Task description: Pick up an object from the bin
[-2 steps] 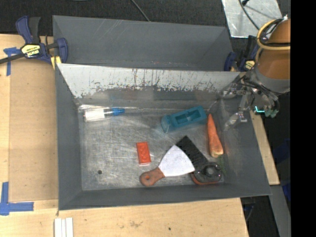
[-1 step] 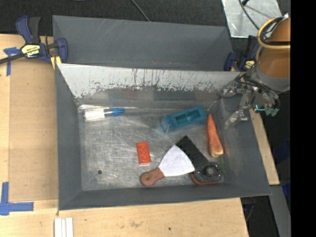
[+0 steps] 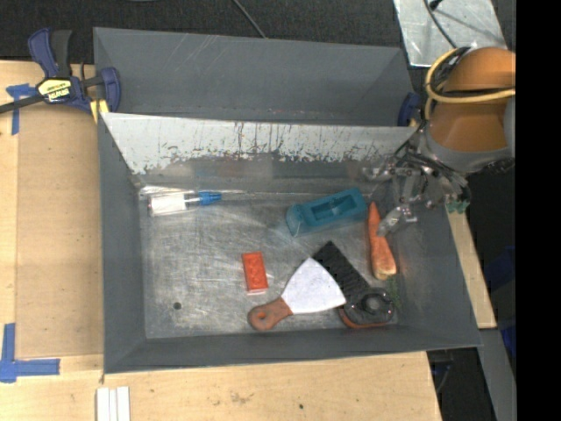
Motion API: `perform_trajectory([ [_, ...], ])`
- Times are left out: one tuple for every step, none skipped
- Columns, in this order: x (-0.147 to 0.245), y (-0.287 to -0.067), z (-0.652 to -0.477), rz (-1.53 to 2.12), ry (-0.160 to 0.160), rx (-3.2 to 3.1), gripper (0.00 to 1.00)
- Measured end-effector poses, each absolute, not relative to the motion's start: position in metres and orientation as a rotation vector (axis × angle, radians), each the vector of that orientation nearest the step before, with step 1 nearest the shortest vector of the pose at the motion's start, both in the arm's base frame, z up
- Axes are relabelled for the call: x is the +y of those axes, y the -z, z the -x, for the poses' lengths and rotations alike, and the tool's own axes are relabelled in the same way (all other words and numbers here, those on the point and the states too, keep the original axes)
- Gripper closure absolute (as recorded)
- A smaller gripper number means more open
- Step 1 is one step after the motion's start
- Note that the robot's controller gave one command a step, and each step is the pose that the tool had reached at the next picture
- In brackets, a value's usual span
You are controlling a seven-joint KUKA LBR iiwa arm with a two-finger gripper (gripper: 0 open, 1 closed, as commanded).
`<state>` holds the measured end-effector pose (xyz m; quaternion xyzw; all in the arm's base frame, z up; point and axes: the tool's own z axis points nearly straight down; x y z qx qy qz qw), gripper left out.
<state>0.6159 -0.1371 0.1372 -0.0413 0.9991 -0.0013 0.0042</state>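
Just beside the pincer (image 3: 401, 209) lies an orange carrot-shaped thing (image 3: 382, 253).

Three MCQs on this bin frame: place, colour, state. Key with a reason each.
1. The gripper hangs over the bin's: A back right part; B front left corner; C centre.
2. The small block left of the white wedge is: A red; B green; C yellow.
3. The clear tube with the blue cap: A stands upright; B lies flat; C hangs from the gripper.
Key: 1 A, it is by the orange carrot-shaped thing's upper end. 2 A, plainly red. 3 B, flat on the floor near the back wall.
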Motion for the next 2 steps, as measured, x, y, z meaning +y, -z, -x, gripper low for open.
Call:
perform_trajectory([
  [-0.122, -0.114, -0.616, -0.054, -0.001, 3.141, 0.0],
  [-0.121, -0.095, -0.612, -0.382, 0.0, 3.116, 0.0],
])
